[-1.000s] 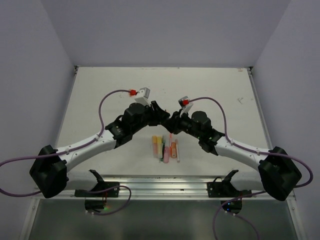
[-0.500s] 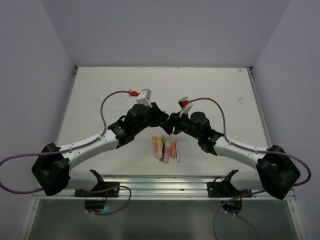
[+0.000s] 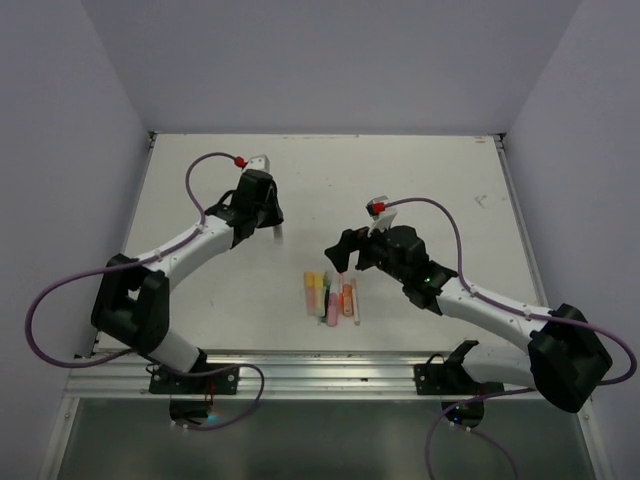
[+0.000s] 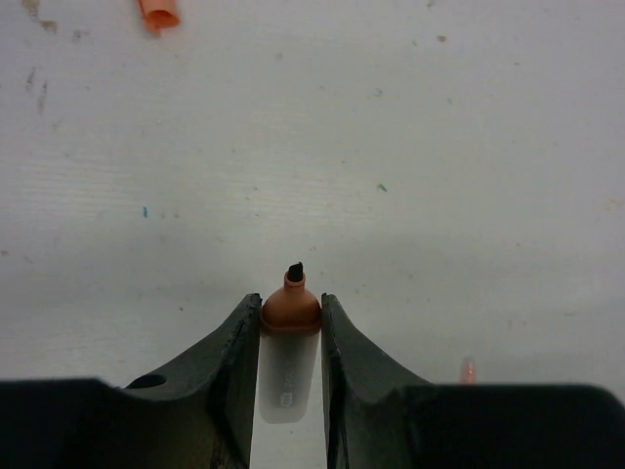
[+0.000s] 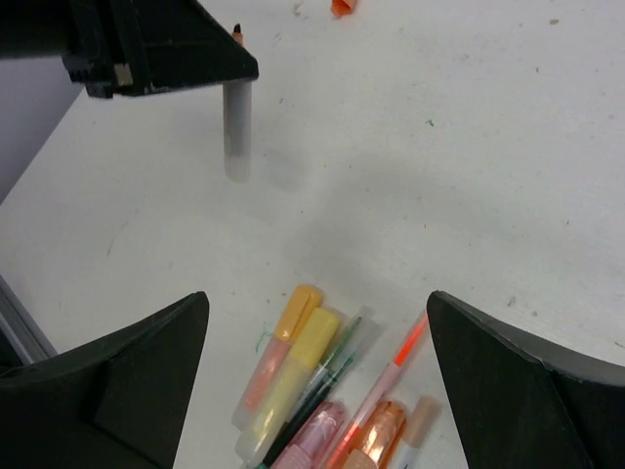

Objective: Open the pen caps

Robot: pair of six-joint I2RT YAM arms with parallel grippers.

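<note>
Over the far-left part of the desk (image 3: 450, 170), the main hazard is the bare dark tip of the uncapped pen (image 4: 289, 362). It points upward and hangs above the white surface, so a tilted set-down would likely smear ink. The hold sits only at the orange collar, with the pale barrel hanging below, so the pen could pivot or slip. An orange cap (image 4: 156, 12), probably the one belonging to this pen, lies loose farther off and may roll if nudged. Nearer the arm bases, the other pens (image 5: 322, 391) lie packed side by side, touching, and look capped. A careless closure there could catch two at once or scatter the row.

The left end effector is narrowed onto the uncapped pen, both fingers pressing its collar. The right end effector (image 5: 317, 303) is spread wide. It holds nothing and touches nothing, hovering above the row of pens.
</note>
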